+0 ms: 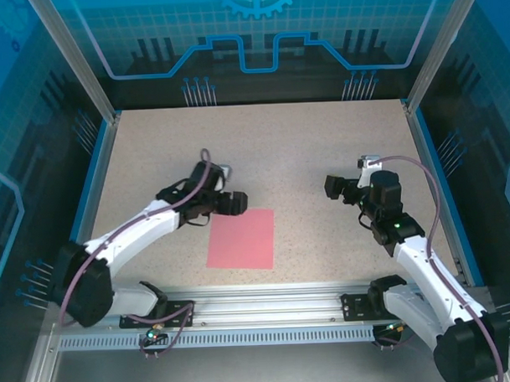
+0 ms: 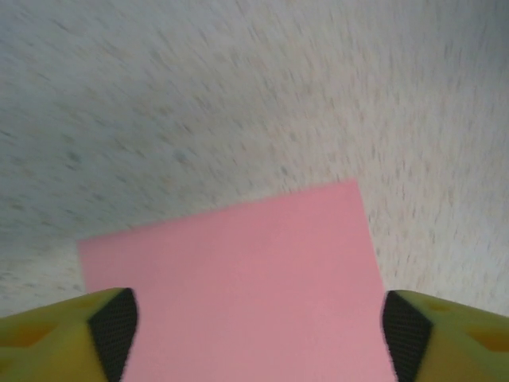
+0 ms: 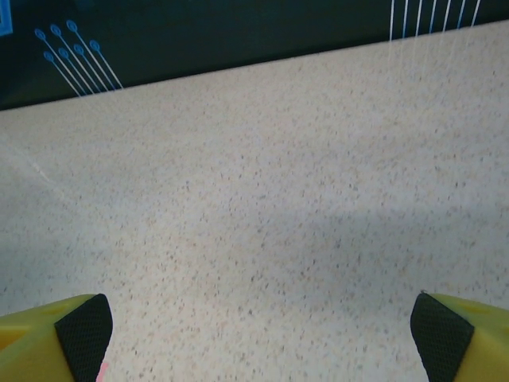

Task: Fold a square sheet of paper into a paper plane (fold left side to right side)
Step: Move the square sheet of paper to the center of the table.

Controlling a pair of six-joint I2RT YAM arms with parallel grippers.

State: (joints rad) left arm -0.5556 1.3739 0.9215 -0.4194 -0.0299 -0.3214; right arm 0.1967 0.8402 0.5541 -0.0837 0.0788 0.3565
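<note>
The square sheet of paper [image 1: 242,239] is pink-red and lies flat and uncreased on the speckled table, near the front middle. My left gripper [image 1: 239,202] hovers just over the sheet's far left corner. In the left wrist view the sheet [image 2: 238,278] spreads below my left gripper [image 2: 260,330], whose yellow fingers [image 2: 56,338] stand wide apart with nothing between them. My right gripper [image 1: 332,189] hangs to the right of the sheet, clear of it. In its own wrist view my right gripper [image 3: 262,334] is open over bare table.
The speckled table [image 1: 320,147] is ringed by blue edge strips and aluminium posts [image 1: 74,55]. A dark back wall [image 3: 238,32] with blue line markings stands behind. The arms' mounting rail [image 1: 259,304] runs along the near edge.
</note>
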